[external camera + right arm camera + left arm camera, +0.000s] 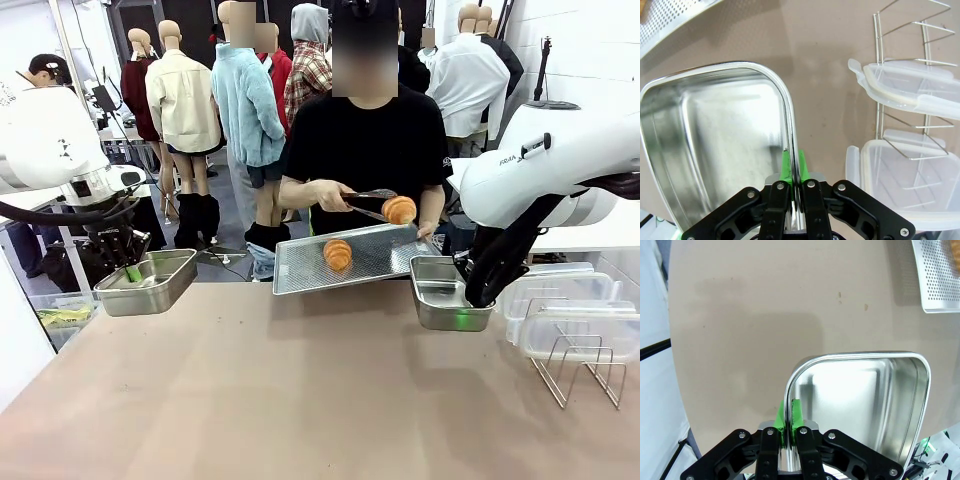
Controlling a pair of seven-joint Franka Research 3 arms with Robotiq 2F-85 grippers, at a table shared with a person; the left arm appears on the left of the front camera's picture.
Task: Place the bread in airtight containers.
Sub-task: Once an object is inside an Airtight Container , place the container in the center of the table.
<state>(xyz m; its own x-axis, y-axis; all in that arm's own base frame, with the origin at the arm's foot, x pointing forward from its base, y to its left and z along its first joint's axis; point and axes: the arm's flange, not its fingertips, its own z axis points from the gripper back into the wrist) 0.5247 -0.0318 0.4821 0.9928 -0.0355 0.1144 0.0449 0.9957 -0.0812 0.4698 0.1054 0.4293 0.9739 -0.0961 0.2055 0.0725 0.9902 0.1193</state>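
Each arm holds an empty steel airtight container above the table. My left gripper [132, 272] [789, 416] is shut on the rim of the left container [150, 281] [860, 400]. On the right side, my right gripper [468, 300] [792, 167] is shut on the rim of the other container [448, 296] [715, 140]. Across the table a person holds a perforated steel tray [300, 266] [935, 280] [675, 17] with one bread roll [337, 254] on it. With black tongs [368, 199] the person lifts a second bread roll [399, 210] above the tray.
Two translucent plastic lids [565, 312] [910, 90] [905, 185] rest at the right in a wire rack [580, 368] [905, 30]. Bare brown tabletop [300, 390] stretches across the middle and front.
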